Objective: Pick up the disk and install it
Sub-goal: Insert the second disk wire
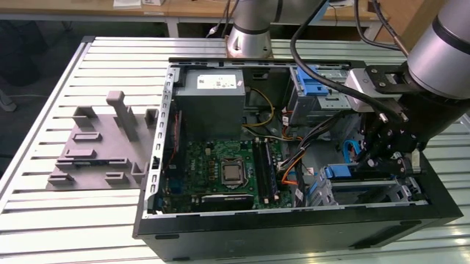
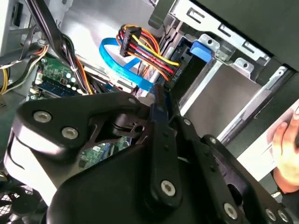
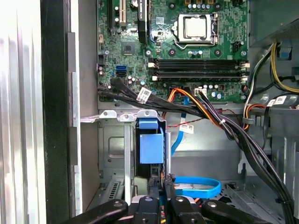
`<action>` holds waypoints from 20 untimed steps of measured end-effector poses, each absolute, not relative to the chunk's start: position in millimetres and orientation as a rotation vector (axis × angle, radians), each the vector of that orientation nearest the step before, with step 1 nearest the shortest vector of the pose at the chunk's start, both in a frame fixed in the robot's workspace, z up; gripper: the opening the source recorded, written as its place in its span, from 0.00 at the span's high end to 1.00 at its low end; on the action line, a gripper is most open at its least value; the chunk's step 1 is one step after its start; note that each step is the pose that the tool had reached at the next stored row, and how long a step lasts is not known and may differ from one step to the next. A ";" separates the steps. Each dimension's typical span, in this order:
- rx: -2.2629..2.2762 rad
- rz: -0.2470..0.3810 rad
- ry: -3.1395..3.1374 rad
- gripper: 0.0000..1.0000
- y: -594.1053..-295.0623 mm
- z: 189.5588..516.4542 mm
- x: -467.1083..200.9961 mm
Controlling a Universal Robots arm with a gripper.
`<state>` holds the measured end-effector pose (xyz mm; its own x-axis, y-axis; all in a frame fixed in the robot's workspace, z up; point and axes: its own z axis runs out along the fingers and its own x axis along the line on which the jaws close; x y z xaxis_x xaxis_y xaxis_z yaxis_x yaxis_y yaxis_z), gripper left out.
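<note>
- Exterior view: even overhead room light, bright sheen on the slatted table [image 1: 44,104], soft shadows inside the open computer case [image 1: 294,220].
- First wrist view: table strip blown out at 9 o'clock.
- Second wrist view: near gripper linkage [image 2: 140,186] dark, soft-focused.

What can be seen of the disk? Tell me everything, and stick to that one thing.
The disk stands on edge inside the grey metal drive cage, next to the motherboard. What shows is its blue plastic bracket, with a rounded tab at one end, and a narrow dark strip of the body; the metal face and label are hidden. In the exterior view the bracket lies in the case's corner at that view's right. The tool is right at its end; contact cannot be told. A blue flat cable loops beside it.
</note>
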<state>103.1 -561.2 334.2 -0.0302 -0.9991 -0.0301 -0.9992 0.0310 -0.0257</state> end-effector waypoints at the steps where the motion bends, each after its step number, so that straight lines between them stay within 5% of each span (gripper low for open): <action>1: -2.159 0.005 2.226 0.84 -561.2 334.2 103.1; 20: -2.157 0.009 2.225 0.84 -561.8 334.5 103.1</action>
<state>103.1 -561.8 334.5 -0.0308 -0.9989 -0.0345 -0.9992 0.0317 -0.0255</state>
